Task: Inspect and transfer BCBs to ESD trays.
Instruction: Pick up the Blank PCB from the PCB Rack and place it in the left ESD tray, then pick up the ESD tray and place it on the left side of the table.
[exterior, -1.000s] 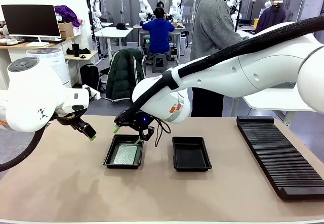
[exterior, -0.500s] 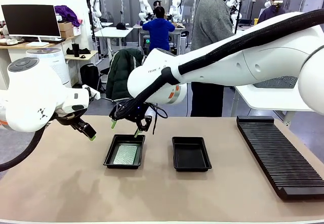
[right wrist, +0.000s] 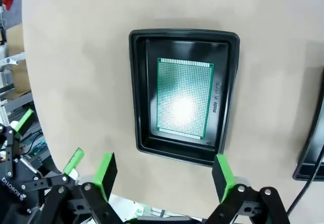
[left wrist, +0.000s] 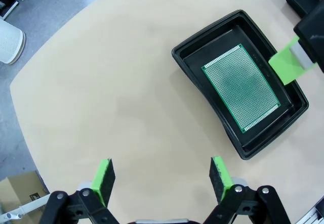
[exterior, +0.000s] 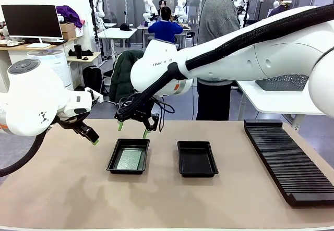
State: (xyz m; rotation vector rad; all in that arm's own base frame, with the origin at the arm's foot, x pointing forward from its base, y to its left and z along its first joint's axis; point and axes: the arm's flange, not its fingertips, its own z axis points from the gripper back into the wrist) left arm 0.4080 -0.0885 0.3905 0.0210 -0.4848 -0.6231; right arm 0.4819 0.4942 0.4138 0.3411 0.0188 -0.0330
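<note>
- 2 shallow black rectangular plastic trays sit side by side on the table: the left tray (exterior: 111, 161) and the right tray (exterior: 181, 160), close to each other but apart.
- 1 thin flat green circuit board (exterior: 129, 159) is in sight. It lies flat on the floor of the left tray, with black floor showing all round it.
- 1 long black ribbed slotted rack (exterior: 289, 158) lies at the table's right side, well apart from the trays.
- 2 grippers are up in the air, and both are spread wide with nothing between their fingers.
- The right gripper (exterior: 132, 130) hangs above the near side of the left tray. In its wrist view the board lies ahead of the 2 green pads (right wrist: 107, 172) and well clear of them.
- The left gripper (left wrist: 161, 179) hovers over bare table to the left of that tray. The board sits off to the upper right of its fingers in its wrist view, apart from them.
- The surface is a smooth tan tabletop (exterior: 62, 189) with a rounded edge.
- A person in a grey sweater (exterior: 219, 27) stands at the far side. Behind are desks, a dark monitor (exterior: 31, 21) and a dark jacket over a chair (exterior: 128, 74).
</note>
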